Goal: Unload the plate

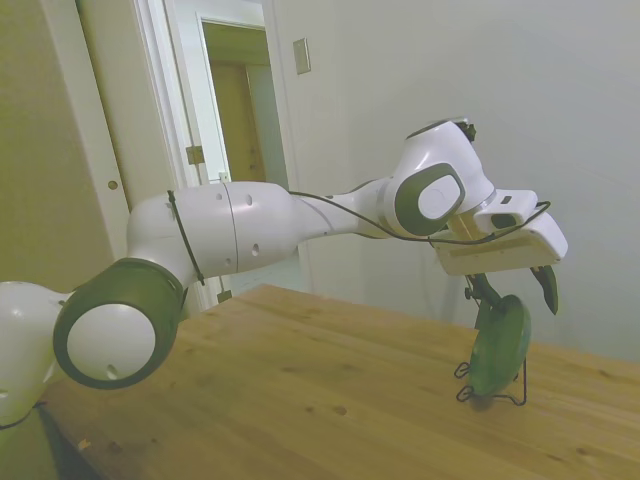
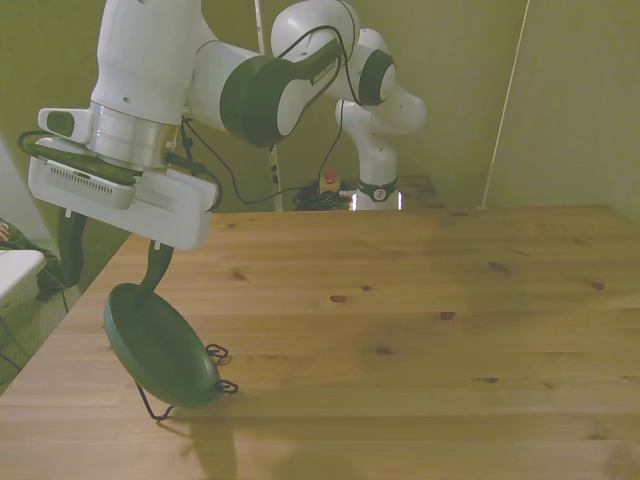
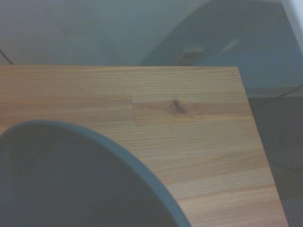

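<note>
Green plate (image 2: 160,345) stands tilted in your wire stand (image 2: 215,368) near the wooden surface (image 2: 420,330) edge, at the front view's left; your gripper (image 1: 512,288) straddles its upper rim, fingers spread.

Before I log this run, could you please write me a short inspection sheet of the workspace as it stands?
Surface: wooden table, bare boards with a few dark knots.
Job's things: green plate standing on edge, tilted, in a thin black wire stand near the front view's left end of the table.
Clutter: nothing seen.
Pincer: pincer open, straddling the plate's top rim; one finger sits close to the rim, the other is clear of it, and contact cannot be told.
Cables: a black cable runs along the arm to the wrist.
Surroundings: pale wall and an open doorway behind in the side view.
</note>
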You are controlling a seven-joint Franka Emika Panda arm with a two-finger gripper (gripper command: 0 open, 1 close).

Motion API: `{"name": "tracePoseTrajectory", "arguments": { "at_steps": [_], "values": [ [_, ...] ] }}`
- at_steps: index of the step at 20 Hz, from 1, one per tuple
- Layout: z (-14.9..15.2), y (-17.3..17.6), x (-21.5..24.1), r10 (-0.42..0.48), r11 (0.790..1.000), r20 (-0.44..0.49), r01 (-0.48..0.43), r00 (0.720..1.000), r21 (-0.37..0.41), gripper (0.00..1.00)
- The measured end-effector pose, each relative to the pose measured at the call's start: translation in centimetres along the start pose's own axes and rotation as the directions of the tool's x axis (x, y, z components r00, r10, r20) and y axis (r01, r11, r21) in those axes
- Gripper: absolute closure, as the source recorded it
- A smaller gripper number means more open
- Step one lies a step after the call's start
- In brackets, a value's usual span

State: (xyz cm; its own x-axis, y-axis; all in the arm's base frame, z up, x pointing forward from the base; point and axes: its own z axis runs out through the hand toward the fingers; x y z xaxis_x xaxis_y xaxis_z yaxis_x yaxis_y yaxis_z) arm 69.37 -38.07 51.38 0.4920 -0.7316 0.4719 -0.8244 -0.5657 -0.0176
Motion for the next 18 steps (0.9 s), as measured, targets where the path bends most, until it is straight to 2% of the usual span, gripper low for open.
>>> {"name": "tracePoseTrajectory", "arguments": {
  "at_steps": [18],
  "values": [
    [1.8,0.2,0.2,-0.057,0.998,0.015,0.058,0.998,-0.021,1.0]
  ]
}}
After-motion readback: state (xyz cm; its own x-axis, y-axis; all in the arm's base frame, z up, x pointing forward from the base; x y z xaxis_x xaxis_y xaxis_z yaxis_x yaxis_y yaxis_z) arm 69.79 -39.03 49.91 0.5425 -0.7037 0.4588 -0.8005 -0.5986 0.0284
